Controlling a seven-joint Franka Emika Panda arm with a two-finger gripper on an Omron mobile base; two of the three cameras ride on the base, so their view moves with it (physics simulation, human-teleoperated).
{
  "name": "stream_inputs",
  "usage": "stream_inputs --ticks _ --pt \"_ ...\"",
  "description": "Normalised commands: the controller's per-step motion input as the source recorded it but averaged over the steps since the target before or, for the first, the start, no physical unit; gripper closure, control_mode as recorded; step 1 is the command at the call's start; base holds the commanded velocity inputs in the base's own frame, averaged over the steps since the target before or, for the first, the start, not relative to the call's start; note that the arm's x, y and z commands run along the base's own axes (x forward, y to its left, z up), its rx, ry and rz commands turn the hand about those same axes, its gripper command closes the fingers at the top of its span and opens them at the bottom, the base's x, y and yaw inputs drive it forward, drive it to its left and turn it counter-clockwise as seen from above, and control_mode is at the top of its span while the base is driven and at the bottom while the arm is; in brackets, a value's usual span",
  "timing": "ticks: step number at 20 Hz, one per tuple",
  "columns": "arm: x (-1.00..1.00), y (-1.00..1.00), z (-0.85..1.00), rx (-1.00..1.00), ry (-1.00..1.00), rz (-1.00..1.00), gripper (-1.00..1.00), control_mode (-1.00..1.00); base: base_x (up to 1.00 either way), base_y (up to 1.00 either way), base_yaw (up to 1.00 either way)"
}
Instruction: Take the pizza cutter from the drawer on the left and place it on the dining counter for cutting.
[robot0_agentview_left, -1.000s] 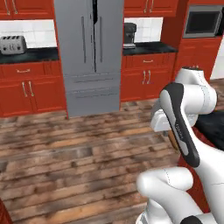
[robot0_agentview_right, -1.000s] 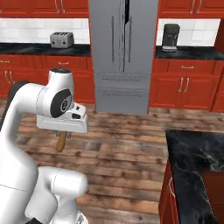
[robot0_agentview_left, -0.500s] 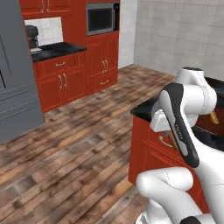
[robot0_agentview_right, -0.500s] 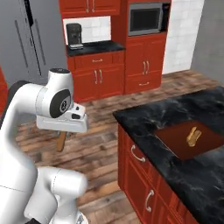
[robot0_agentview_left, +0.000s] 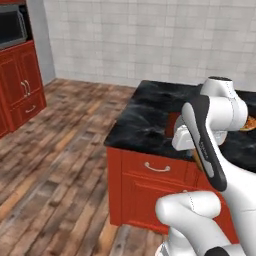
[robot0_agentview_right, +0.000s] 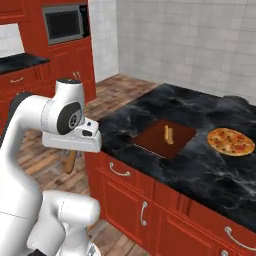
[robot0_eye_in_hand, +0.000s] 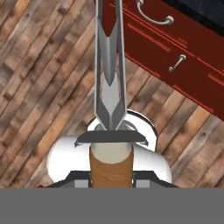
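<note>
Pizza cutter (robot0_eye_in_hand: 110, 83) clamped in the gripper (robot0_eye_in_hand: 110, 171) beside the dining counter (robot0_agentview_right: 200, 165).
A pizza (robot0_agentview_right: 231, 141) is seen from the right base; the cutter's blade is shown close-up by the hand camera.

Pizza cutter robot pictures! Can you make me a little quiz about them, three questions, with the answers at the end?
1. True or false: the round orange pizza lies on the black marble dining counter.
2. What is the robot's gripper shut on? A) the pizza cutter with the brown wooden handle and silver wheel; B) a slice of pizza; C) nothing.
3. Fill in: in the hand view, the floor below the pizza cutter is made of ___ planks.

Key: 1 true; 2 A; 3 wooden.
</note>
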Motion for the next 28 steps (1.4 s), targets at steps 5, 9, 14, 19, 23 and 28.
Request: stream_inputs --ticks 5,9,14,19,23,28 --pt "0.0 0.0 0.0 0.0 0.0 0.0 1.0 1.0 0.38 0.1 -0.58" --pt "0.0 0.0 0.0 0.0 0.0 0.0 1.0 1.0 0.24 -0.1 -0.53" --pt "0.0 0.0 0.0 0.0 0.0 0.0 1.0 1.0 0.27 -0.07 -0.49" --pt "0.0 0.0 0.0 0.0 0.0 0.0 1.0 1.0 0.54 -0.2 -0.22" --pt "0.0 0.0 0.0 0.0 0.0 0.0 1.0 1.0 0.7 -0.25 -0.04" --pt "0.0 0.0 0.0 0.0 0.0 0.0 1.0 1.0 0.4 -0.36 0.0"
